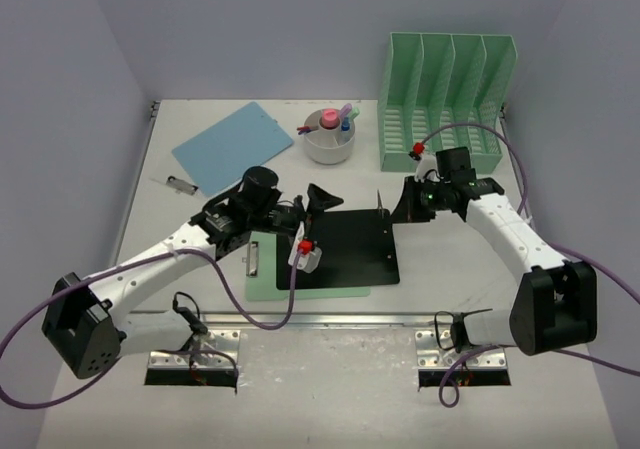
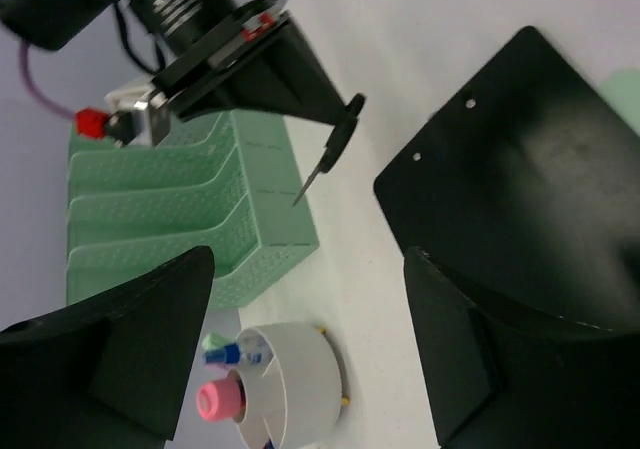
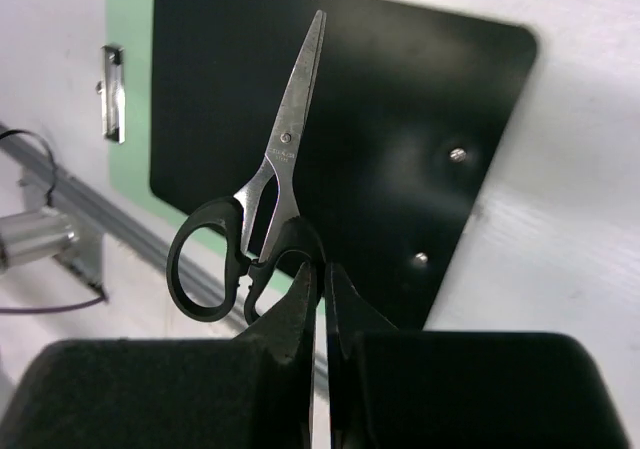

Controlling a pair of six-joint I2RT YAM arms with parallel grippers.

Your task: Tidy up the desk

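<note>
Soft, even overhead light fills all views. The off-white surface (image 1: 450,269) is bright, nearly washed out in the left wrist view's upper right. Shadows under the arms (image 1: 160,259) are faint. The black clipboard (image 3: 400,119) carries a dull sheen; nearby fingers (image 2: 100,369) look blurred.

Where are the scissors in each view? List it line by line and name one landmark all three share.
Top external: scissors right of centre, at the black clipboard's far right corner, in the right gripper.
Left wrist: scissors upper middle, tip down, in front of the green rack.
Right wrist: scissors centre, blades pointing up the frame.
Shared landmark: the black clipboard.
</note>
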